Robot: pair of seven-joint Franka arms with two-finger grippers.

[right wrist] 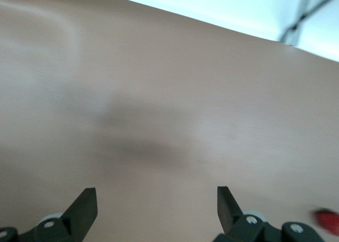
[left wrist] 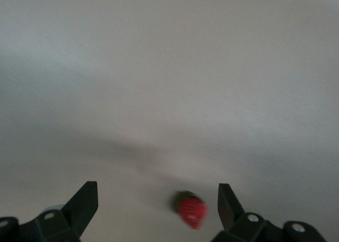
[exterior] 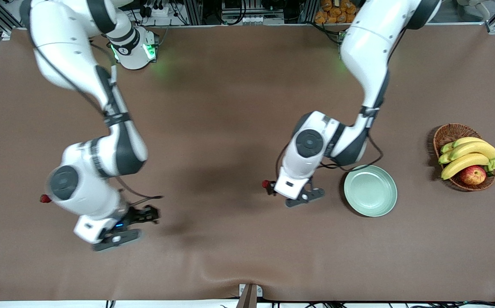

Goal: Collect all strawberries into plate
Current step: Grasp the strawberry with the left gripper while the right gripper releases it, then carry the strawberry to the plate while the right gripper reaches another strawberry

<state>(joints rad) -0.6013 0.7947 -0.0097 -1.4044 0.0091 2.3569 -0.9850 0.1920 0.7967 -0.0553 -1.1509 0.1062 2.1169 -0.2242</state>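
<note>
- A strawberry lies on the table just under the left gripper, between its spread fingers and closer to one of them; the plate sits just beside this gripper, toward the left arm's end.
- Another strawberry lies off to one side of the right gripper, outside its spread, empty fingers.
- The left arm looks nearer to a grasp.

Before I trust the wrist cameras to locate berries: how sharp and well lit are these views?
Front view: sharp, evenly lit, soft arm shadows on the table. Left wrist view: blurred, washed-out grey, a smeared strawberry between the open left gripper fingers. Right wrist view: soft, a dark shadow patch, bright glare beside the table's edge.
</note>
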